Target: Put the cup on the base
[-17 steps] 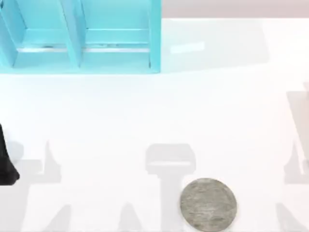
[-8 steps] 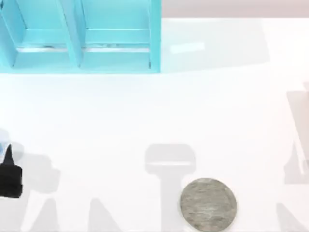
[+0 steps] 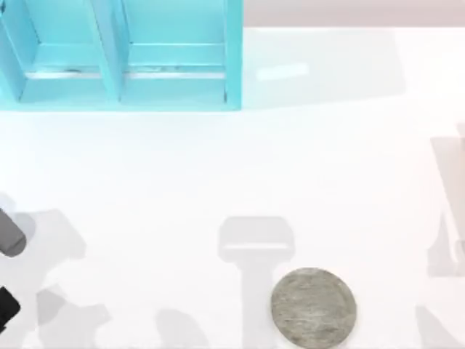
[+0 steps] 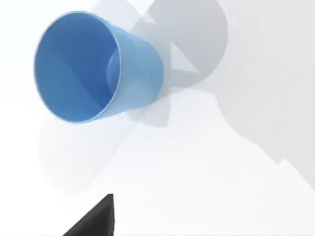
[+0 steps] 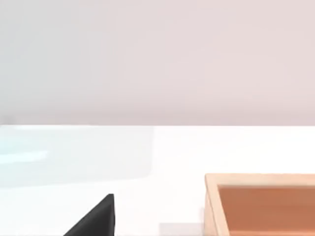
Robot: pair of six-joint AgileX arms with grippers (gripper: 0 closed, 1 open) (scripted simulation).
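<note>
Risk sits mostly in the approach, as we judge it. Our left arm (image 3: 9,236) shows at the far left edge of the table in the top view, and its wrist view looks down on the cup (image 4: 96,66), which stands upright on the white table (image 3: 218,167) with its open rim toward the camera. One dark fingertip (image 4: 96,219) pokes into that view, well apart from the cup and touching nothing; whether the left jaws are spread or pressed together, we cannot tell. The cup is free, not gripped.

The base (image 3: 313,307) lies at the near edge of the table, right of centre, bare and well apart from the left arm. A turquoise shelf unit (image 3: 120,54) occupies the far left corner.

If we descend off-centre, a finger could strike the rim and tip the light cup, or push it sideways off the left edge. A pinch high on the tapered wall may let it slide downward during the long carry rightward. Setting it down off-centre could leave it overhanging the disc.

Our right arm is parked; its wrist view shows a dark fingertip (image 5: 96,219) and a wooden box (image 5: 261,204), and its jaws' state we cannot tell either.
</note>
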